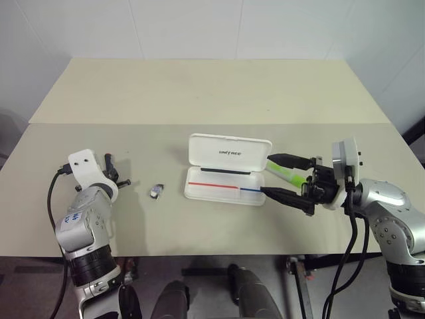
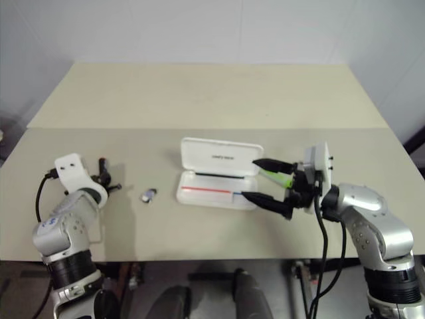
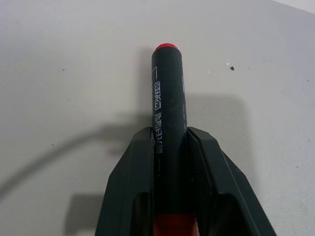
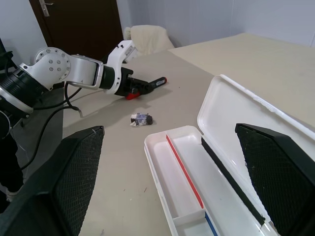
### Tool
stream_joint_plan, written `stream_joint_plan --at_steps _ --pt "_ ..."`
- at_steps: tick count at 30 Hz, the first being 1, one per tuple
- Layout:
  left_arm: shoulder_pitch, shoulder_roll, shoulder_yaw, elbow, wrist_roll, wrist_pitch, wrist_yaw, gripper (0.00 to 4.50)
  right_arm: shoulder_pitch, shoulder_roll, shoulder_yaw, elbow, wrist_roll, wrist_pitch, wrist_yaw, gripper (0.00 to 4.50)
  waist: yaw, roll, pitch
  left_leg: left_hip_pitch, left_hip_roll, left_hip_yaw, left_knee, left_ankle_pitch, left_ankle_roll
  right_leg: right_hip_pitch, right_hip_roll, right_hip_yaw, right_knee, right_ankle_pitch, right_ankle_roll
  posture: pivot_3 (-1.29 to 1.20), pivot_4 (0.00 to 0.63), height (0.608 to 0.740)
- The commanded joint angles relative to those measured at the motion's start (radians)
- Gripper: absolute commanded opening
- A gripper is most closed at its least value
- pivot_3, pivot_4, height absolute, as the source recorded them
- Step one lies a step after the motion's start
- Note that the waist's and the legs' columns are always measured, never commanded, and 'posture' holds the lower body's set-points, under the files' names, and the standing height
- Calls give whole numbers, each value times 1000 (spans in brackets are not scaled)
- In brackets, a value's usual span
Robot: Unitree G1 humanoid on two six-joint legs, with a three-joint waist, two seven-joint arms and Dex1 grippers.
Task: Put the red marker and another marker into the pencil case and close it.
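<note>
**Left jaws on red marker, right jaws wide at the case**

Jaws first: the left gripper [image 3: 170,147] has its two black fingers pressed against the sides of the red marker [image 3: 169,88], which lies between them and pokes out past the tips. The right gripper [image 1: 279,175] stands wide apart, nothing clamped, its fingers pointing toward the case from 3 o'clock.

By size, the table [image 1: 199,93] is bare beige. The case [image 1: 226,168] sits near its middle, open, lid leaning back at 12 o'clock, with a red and blue stripe along the tray. It is white, flat and round-cornered, with a small dark logo on the lid. The green marker [image 1: 287,173] lies just beside the case at 3 o'clock, between the right fingers but not gripped; it is slim, light green with a pale end. The red marker is far out at 9 o'clock from the case, by the left gripper; its barrel looks dark with a red tip. A small grey lump [image 1: 157,191] sits between that marker and the case.

Risks, as I judge them: the round barrel could roll or twist out if the left grip is off-centre during the lift. The right fingers, closing, could nudge the green marker away or knock the light case askew.
</note>
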Motion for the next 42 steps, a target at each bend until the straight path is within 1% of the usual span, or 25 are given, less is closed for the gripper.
stream_joint_plan --at_steps 1,3,6,7,10,11,14,16,18,20,23,26,31,34,39,42 --pt "-48 80 -16 23 -1 -46 -34 595 -13 1 -13 -14 2 -22 -1 4500 -3 0 0 0 0 0 0 0 0 0 0 0 -1 0 -1 0 150 740" --pt "-82 139 -39 35 -4 -82 -76 595 -11 -2 -19 -14 1 -22 1 4500 -5 -1 1 -1 1 0 0 0 0 0 1 0 -2 0 -2 0 150 740" --pt "-151 271 -100 78 -11 -166 -201 595 2 -11 -34 -21 5 -24 4 4500 -4 -2 1 -2 1 0 -1 0 0 -1 1 0 -3 2 -3 0 150 740" --pt "-166 301 -117 90 -14 -186 -233 595 5 -12 -37 -22 5 -25 4 4500 -4 -2 1 -2 1 0 -2 0 -1 -1 1 0 -3 3 -1 0 150 740" --pt "-232 426 -211 130 -24 -291 -418 595 21 -18 -47 -33 3 -30 0 4500 -2 -2 1 -1 1 0 -4 -1 -2 -2 1 0 -2 5 7 0 150 740" --pt "-256 459 -234 142 -36 -337 -487 595 27 -21 -52 -39 5 -30 -3 4500 -2 -1 1 -1 2 0 -5 -2 -3 -3 1 0 -1 5 7 0 150 740" --pt "-342 513 -288 158 -111 -429 -703 595 44 -30 -71 -60 18 -28 -10 4500 3 -1 1 -3 2 0 -5 -4 -3 -6 1 0 1 4 7 0 150 740" --pt "-384 528 -332 166 -151 -466 -833 595 51 -38 -79 -72 24 -24 -9 4500 8 -1 1 -6 3 0 -5 -5 -3 -10 1 -1 2 4 7 0 150 740" --pt "-412 531 -389 159 -191 -490 -968 595 58 -53 -81 -77 10 -28 -2 4500 15 -1 1 -8 2 1 -5 -5 -2 -12 1 -1 2 4 8 0 150 740" --pt "-433 526 -438 154 -219 -504 -1068 595 62 -59 -86 -74 0 -35 -10 4500 17 -1 1 -8 3 1 -5 -5 -2 -13 1 -1 2 4 7 0 150 740" --pt "-453 502 -516 144 -240 -526 -1178 595 85 -56 -106 -91 1 -40 -37 4500 19 -1 1 -9 3 2 -4 -6 -2 -13 1 0 2 4 7 0 150 740" --pt "-459 470 -596 160 -218 -572 -1252 595 132 -49 -125 -132 10 -40 -56 4500 22 -1 1 -9 2 2 -3 -6 -2 -13 1 0 3 4 7 0 150 740" --pt "-464 417 -721 222 -135 -642 -1301 595 168 -49 -149 -150 11 -46 -79 4500 21 -1 1 -8 2 4 0 -6 -1 -13 2 3 5 4 8 0 150 740" --pt "-451 396 -791 284 -55 -739 -1327 595 202 -46 -166 -171 12 -51 -90 4500 21 -1 1 -8 2 4 1 -5 -1 -13 3 4 8 2 7 0 150 740" --pt "-473 333 -853 463 70 -896 -1289 595 263 -36 -189 -202 15 -64 -113 4500 21 -1 1 -6 3 5 1 -5 0 -12 5 9 9 1 7 0 150 740" --pt "-483 295 -870 526 116 -955 -1272 595 292 -29 -193 -219 12 -73 -122 4500 20 -1 1 -6 3 6 3 -5 0 -12 6 10 9 2 8 0 150 740"
